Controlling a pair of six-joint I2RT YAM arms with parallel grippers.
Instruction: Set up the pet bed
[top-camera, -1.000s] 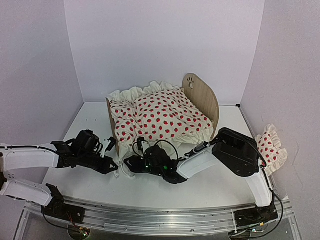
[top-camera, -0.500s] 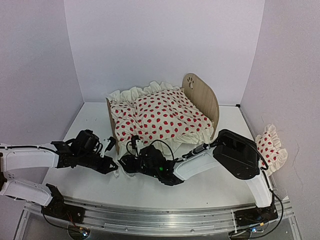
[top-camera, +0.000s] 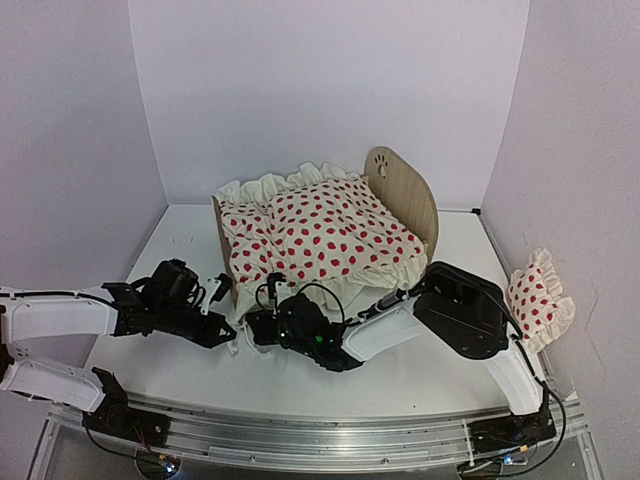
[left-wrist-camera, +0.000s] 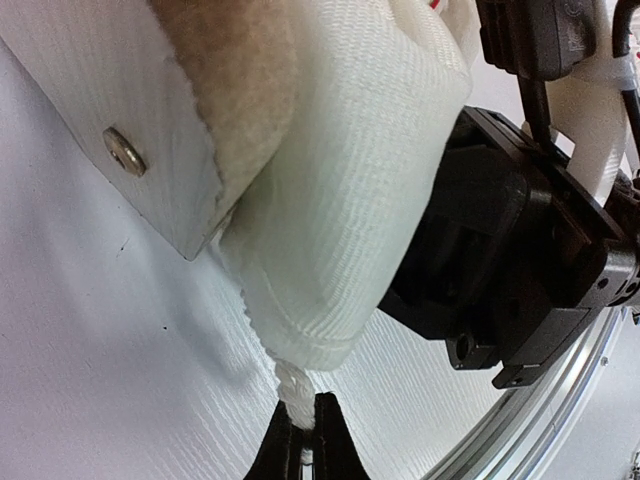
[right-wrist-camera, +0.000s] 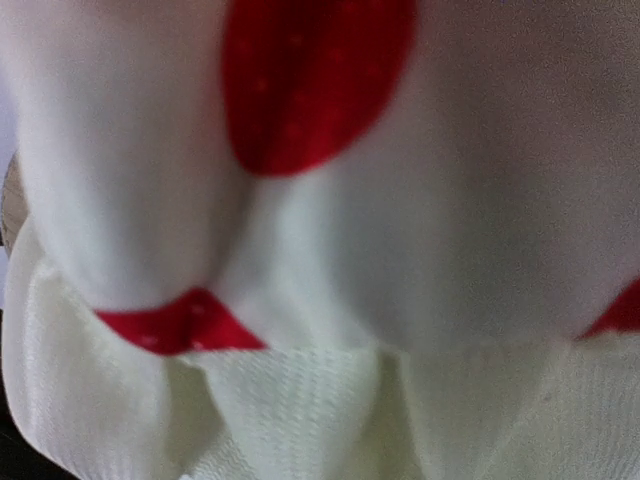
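Note:
The pet bed (top-camera: 402, 192) stands at the table's middle, headboard to the right, low footboard (top-camera: 219, 232) to the left. A cream red-dotted duvet (top-camera: 320, 235) covers it and hides the mattress. My left gripper (top-camera: 229, 338) sits low by the footboard's near corner, shut on a thin white twisted cord, pinched between the fingertips (left-wrist-camera: 305, 440). My right gripper (top-camera: 253, 325) is pressed against the duvet's hanging front edge right next to it. Duvet cloth (right-wrist-camera: 330, 300) fills the right wrist view and hides its fingers.
A small red-dotted ruffled pillow (top-camera: 540, 298) lies at the table's right edge against the wall. White walls close the back and both sides. A corner of the bed frame with a screw (left-wrist-camera: 125, 150) is just above the left gripper. The right arm's elbow (top-camera: 465, 305) rises near the bed's front right.
My right gripper has barely moved and still sits beside the left gripper. The left arm and its pinched cord have not moved.

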